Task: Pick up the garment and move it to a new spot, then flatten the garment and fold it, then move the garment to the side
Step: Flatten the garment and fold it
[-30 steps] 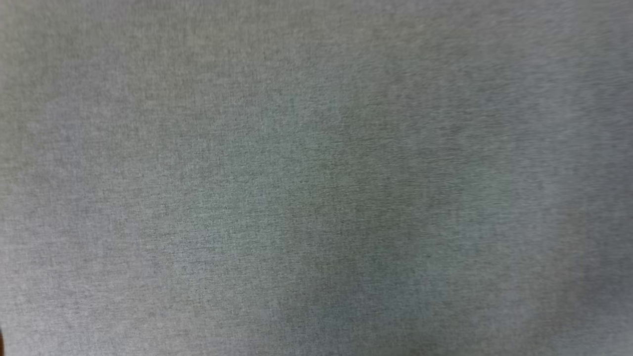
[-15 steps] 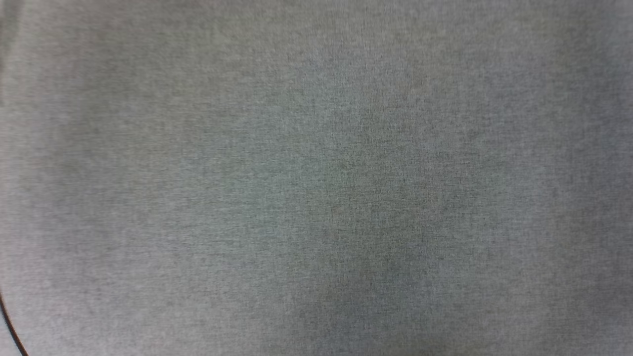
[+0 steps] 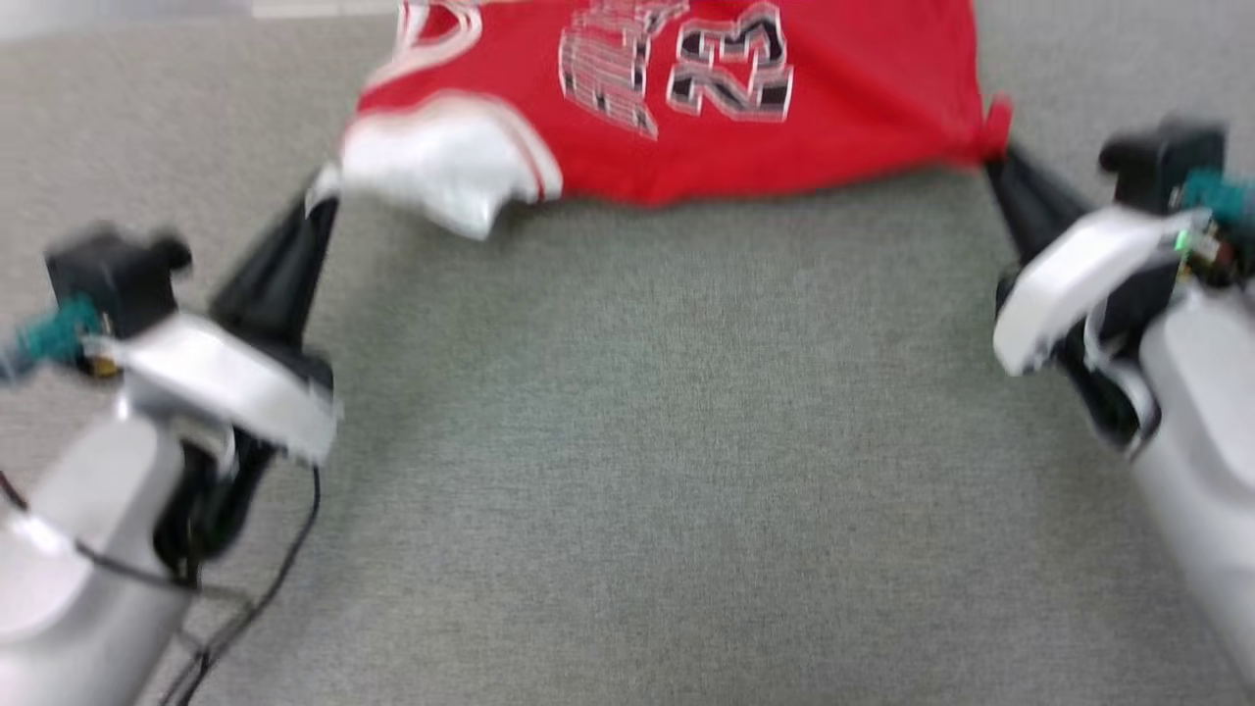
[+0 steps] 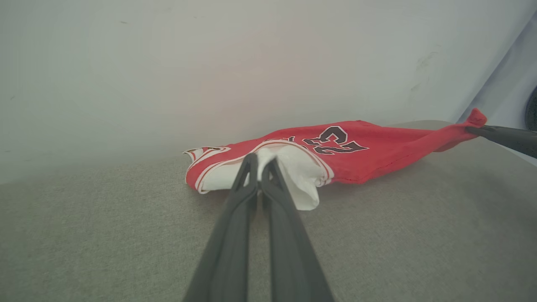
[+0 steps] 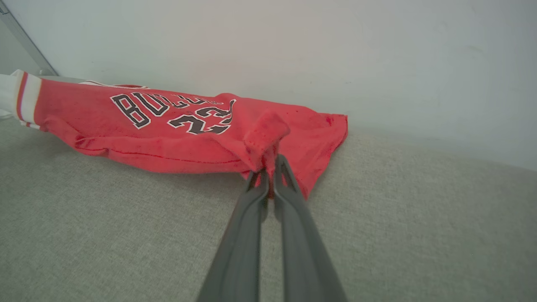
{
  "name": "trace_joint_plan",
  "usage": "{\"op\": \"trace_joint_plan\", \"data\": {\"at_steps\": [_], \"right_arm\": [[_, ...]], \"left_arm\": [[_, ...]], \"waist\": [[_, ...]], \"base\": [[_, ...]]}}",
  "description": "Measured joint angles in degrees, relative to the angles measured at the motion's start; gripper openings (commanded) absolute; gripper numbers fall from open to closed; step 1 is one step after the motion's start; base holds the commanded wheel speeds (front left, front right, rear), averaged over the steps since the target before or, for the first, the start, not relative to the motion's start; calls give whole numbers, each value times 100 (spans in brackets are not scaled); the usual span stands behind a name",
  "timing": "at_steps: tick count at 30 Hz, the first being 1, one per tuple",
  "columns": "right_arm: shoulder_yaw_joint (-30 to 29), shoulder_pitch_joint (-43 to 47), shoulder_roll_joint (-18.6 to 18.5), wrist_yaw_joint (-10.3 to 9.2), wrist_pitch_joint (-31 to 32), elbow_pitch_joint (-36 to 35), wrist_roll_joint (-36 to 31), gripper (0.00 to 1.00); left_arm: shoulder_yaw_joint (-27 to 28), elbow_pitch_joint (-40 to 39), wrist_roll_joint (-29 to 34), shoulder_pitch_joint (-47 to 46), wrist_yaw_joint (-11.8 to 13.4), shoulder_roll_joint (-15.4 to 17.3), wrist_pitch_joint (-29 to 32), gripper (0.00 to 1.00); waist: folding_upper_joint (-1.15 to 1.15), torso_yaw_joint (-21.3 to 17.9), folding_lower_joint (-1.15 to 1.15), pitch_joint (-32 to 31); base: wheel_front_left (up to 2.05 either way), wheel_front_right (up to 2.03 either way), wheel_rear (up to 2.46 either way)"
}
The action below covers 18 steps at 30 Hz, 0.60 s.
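The garment (image 3: 686, 98), red with its black 23 (image 3: 730, 64) face up, is on the grey counter (image 3: 637, 441) close to the white wall (image 4: 209, 63). It is stretched lengthwise along the wall's foot. In the right wrist view the BULLS lettering (image 5: 138, 109) reads beside the number, and the cloth's far edge almost reaches the wall. The near edge sags in a loose curve and throws a thin shadow on the counter.

At one end the white sleeve (image 3: 441, 167), trimmed in red and white stripes, droops in a fold. The left pincer (image 3: 322, 201) is clamped on that sleeve. In the left wrist view its dark fingers (image 4: 235, 218) run side by side and meet at the white cloth.

At the other end the red hem corner (image 3: 995, 123) is drawn to a point. The right pincer (image 3: 992, 162) is clamped on it, with a bunched tuft of red standing above the tips in the right wrist view.

Both pincers reach toward the wall from the side away from it. Behind them are the pale arms (image 3: 88, 549), blurred in the head view. A thin black cable (image 3: 284, 569) hangs under the left one.
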Motion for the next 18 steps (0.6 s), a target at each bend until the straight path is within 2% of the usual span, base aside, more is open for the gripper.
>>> {"op": "trace_joint_plan", "data": {"at_steps": [7,15,18], "right_arm": [[506,1048,-486,0,140,-319,647,0],[594,2036,-1002,1,375,-457,1274,0],[539,2375,-1167,1,500,-541,1555,0]], "left_arm": [[-174,-713,-299,1591,269,541,126,0],[-601,-1482,-466,2847,424,1055,535,0],[-770,-1686,-485,3181,474,1137,644,0]], "waist": [[0,80,-1,-641],[0,175,-1,-1203],[0,184,-1,-1376]], "base": [[0,0,0],[0,0,0],[0,0,0]]}}
